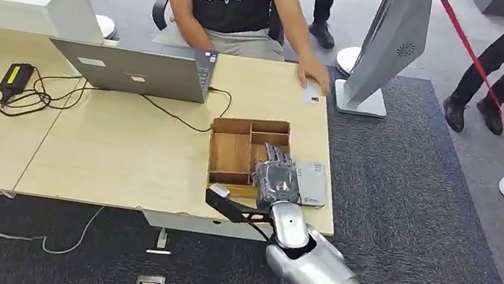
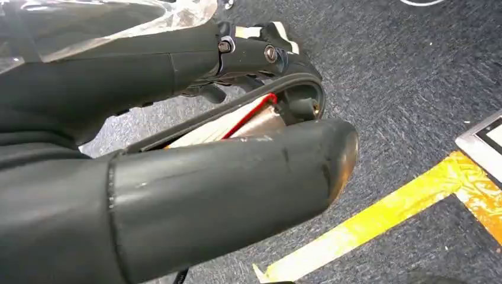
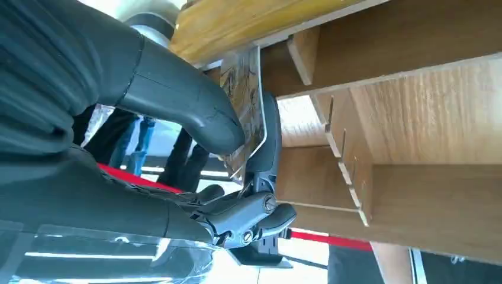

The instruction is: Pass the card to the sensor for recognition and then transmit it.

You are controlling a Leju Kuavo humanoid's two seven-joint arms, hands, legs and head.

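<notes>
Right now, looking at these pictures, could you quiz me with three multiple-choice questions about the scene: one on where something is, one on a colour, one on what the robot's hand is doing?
1. Where is the wooden box?
A. beside the laptop's keyboard
B. on the table near its front right corner
C. on the carpet

2. What colour is the barrier rope?
A. red
B. blue
C. green

3. What is the right hand doing?
A. hanging open over the floor
B. pressing the laptop
C. pinching a card at the box

Answers: 1 B, the head view shows it there. 2 A, red across the grey floor. 3 C, the right wrist view shows thumb and finger on the card.
</notes>
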